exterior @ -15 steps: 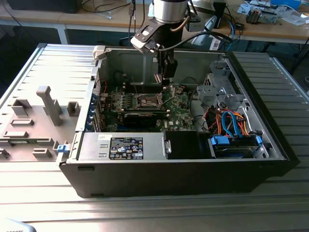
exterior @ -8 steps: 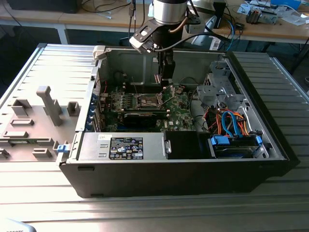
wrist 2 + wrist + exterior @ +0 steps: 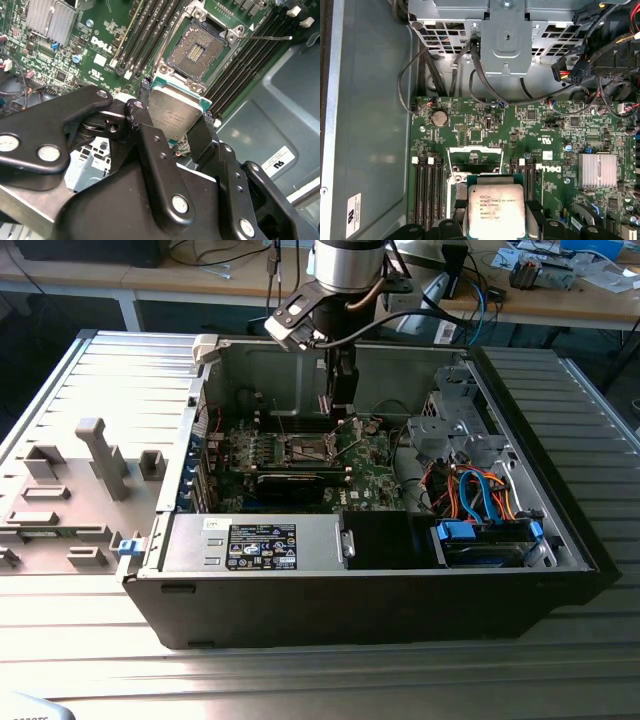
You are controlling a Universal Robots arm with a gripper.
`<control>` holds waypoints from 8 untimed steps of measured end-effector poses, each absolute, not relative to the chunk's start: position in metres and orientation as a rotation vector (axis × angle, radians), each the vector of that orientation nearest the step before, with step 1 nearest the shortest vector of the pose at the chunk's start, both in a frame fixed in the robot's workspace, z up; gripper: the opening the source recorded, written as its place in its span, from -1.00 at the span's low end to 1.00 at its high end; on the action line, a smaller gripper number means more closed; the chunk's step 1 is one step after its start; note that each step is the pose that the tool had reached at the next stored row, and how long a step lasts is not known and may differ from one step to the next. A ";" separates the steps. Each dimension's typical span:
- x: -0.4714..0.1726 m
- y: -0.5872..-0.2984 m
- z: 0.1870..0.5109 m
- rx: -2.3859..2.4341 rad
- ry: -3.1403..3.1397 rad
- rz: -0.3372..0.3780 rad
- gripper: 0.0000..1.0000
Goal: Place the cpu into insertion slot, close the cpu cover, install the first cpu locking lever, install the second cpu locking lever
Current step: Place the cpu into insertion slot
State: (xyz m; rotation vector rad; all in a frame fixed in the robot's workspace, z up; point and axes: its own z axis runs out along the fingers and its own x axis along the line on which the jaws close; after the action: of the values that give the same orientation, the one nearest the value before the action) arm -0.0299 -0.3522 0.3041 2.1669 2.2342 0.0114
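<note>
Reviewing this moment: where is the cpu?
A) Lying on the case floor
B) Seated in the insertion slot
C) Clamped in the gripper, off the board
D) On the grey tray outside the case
C: in the second wrist view the gripper is clamped on the cpu, and the insertion slot beyond it lies bare.

A ribbed metal table [image 3: 300,680] carries an open computer case [image 3: 330,605] at its centre. Grey moulded blocks [image 3: 100,455] stand at the case's nine o'clock.
</note>
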 end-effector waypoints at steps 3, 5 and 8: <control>-0.031 -0.352 0.303 2.167 2.234 0.012 0.09; -0.031 -0.352 0.303 2.167 2.234 0.012 0.09; -0.032 -0.352 0.302 2.167 2.234 0.012 0.09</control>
State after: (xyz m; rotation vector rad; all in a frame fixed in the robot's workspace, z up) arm -0.0316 -0.3522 0.3020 2.1670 2.2342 0.0116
